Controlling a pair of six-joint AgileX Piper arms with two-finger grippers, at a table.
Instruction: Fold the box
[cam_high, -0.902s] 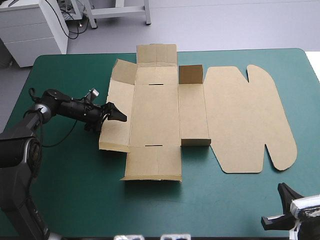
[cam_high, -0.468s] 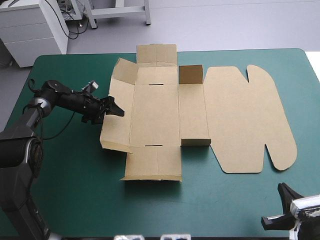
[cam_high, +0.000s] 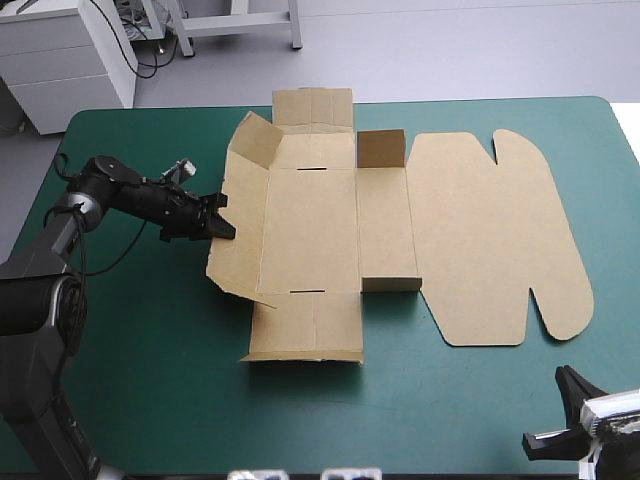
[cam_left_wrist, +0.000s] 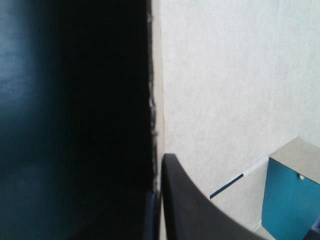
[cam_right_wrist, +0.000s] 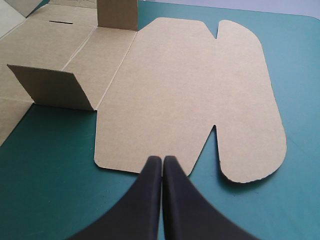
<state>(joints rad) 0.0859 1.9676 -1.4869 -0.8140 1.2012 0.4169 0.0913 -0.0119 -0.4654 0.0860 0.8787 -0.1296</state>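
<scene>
The brown box (cam_high: 310, 230) lies as a cut sheet on the teal-green cover, its rounded lid (cam_high: 495, 235) flat to the right. Two small flaps (cam_high: 382, 150) stand up beside the lid's hinge. The box's left wall (cam_high: 238, 215) is tilted up off the cover, with my left gripper (cam_high: 222, 228) shut on its outer edge. In the left wrist view the board's edge (cam_left_wrist: 156, 110) runs between the black fingers (cam_left_wrist: 185, 210). My right gripper (cam_high: 563, 375) is at the table's near right corner, shut and holding nothing. Its closed tips (cam_right_wrist: 162, 159) point at the lid (cam_right_wrist: 190, 85).
The teal-green cover (cam_high: 150, 380) runs wide on the near side of the box. The near end panel (cam_high: 305, 325) and the far end panel (cam_high: 313, 110) stick out from the base. The lid reaches close to the table's right edge (cam_high: 625, 200).
My left gripper has shut on the left wall's edge and drawn back a little to the left. The wall has risen from nearly flat to tilted. The right arm has not moved.
</scene>
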